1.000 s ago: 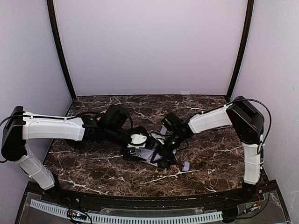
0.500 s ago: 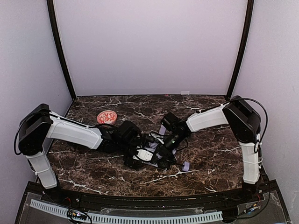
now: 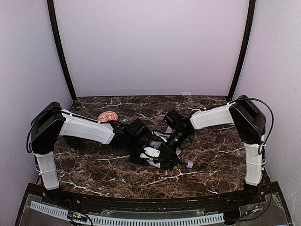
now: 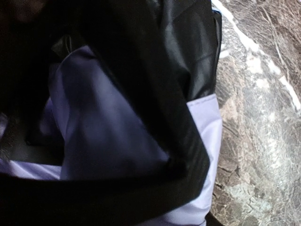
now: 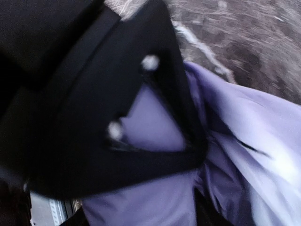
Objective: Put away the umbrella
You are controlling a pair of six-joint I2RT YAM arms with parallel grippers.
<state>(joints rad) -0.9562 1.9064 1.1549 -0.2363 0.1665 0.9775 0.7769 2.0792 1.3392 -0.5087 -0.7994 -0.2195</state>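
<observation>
The umbrella (image 3: 162, 155) lies collapsed on the middle of the marble table (image 3: 211, 155), a heap of pale lavender fabric and black underside. Its small lavender handle (image 3: 188, 164) sticks out to the right. My left gripper (image 3: 150, 153) presses into the heap from the left and my right gripper (image 3: 170, 147) from the back right. In the left wrist view a black finger (image 4: 155, 108) crosses lavender fabric (image 4: 103, 127) and black underside (image 4: 188, 42). In the right wrist view a blurred black finger (image 5: 94, 94) lies against lavender folds (image 5: 263, 136). Neither view shows how the jaws stand.
A small red-patterned bowl (image 3: 107, 116) sits at the back left, just behind my left forearm. Black corner posts and pale walls close in the table on three sides. Bare marble (image 4: 263, 117) shows right of the fabric in the left wrist view.
My left arm has swung in from the left and reached down into the umbrella, uncovering the red bowl. The right gripper has shifted slightly over the fabric.
</observation>
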